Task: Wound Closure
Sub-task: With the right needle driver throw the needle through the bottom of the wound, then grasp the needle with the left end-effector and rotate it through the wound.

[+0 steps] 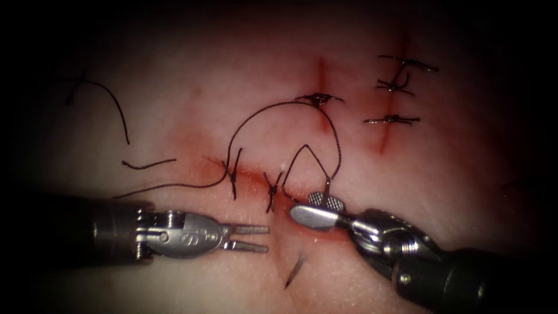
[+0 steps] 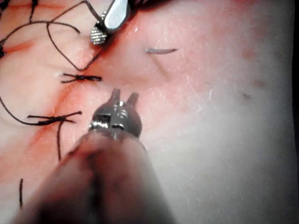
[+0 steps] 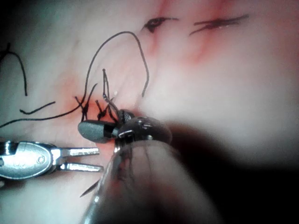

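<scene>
Left pincer (image 1: 250, 238) apart, empty; right pincer (image 1: 317, 207) apart around one thread (image 1: 334, 151); two knots beside.

The tissue (image 1: 192, 87) is pale pork, stained red along a cut (image 1: 250, 174) crossed by knotted stitches. Dark thread (image 1: 261, 113) loops up from the cut. A curved needle (image 1: 294, 271) sticks out of the tissue below the cut.

A surgical training bench is shown. Pale tissue (image 1: 192, 70) is lit under an endoscope, several knotted stitches (image 1: 395, 119) are seen across its cuts, and two needle-driver tools are positioned over it.
</scene>
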`<state>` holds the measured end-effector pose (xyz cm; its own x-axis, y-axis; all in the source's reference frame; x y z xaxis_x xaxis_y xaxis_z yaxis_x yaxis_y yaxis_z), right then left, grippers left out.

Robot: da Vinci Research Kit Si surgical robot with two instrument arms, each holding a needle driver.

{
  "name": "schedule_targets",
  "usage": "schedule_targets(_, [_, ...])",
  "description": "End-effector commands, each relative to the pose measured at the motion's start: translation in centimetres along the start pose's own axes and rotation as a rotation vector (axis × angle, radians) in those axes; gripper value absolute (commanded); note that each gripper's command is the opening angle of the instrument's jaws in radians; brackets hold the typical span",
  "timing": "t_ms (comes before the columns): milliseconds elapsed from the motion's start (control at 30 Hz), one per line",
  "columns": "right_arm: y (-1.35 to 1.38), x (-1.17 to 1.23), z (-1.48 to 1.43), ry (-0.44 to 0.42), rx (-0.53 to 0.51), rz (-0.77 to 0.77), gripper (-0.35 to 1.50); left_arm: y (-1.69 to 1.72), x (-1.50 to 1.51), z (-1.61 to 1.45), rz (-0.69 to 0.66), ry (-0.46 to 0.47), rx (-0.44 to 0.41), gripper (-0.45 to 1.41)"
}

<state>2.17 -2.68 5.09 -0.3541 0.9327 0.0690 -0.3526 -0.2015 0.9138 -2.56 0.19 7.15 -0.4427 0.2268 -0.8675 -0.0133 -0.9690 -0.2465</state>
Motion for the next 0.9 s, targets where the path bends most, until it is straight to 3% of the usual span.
schedule_targets(33, [0.01,0.18,0.0,-0.006,0.004,-0.008,1.42,0.03,-0.04,0.07,0.004,0.016,-0.011,0.05])
schedule_targets(267, [0.1,0.56,-0.3,-0.046,0.012,-0.076,1.42,0.12,0.06,0.19,0.037,0.125,-0.084,0.24])
schedule_targets(433, [0.36,0.72,-0.5,-0.082,0.013,-0.102,1.42,0.12,0.38,0.39,0.087,0.251,-0.17,0.32])
schedule_targets(500, [0.49,0.7,-0.55,-0.086,0.019,-0.115,1.43,0.09,0.47,0.49,0.102,0.292,-0.198,0.41])
schedule_targets(700, [0.68,0.53,-0.56,-0.087,0.029,-0.144,1.42,0.0,0.49,0.62,0.113,0.296,-0.193,0.44])
schedule_targets(800, [0.72,0.45,-0.55,-0.087,0.034,-0.194,1.38,-0.05,0.44,0.64,0.115,0.292,-0.188,0.32])
schedule_targets(833, [0.72,0.44,-0.55,-0.085,0.035,-0.237,1.37,-0.06,0.42,0.64,0.122,0.293,-0.189,0.19])
schedule_targets(900, [0.72,0.43,-0.53,-0.076,0.038,-0.396,1.33,-0.09,0.37,0.65,0.096,0.288,-0.202,-0.28])
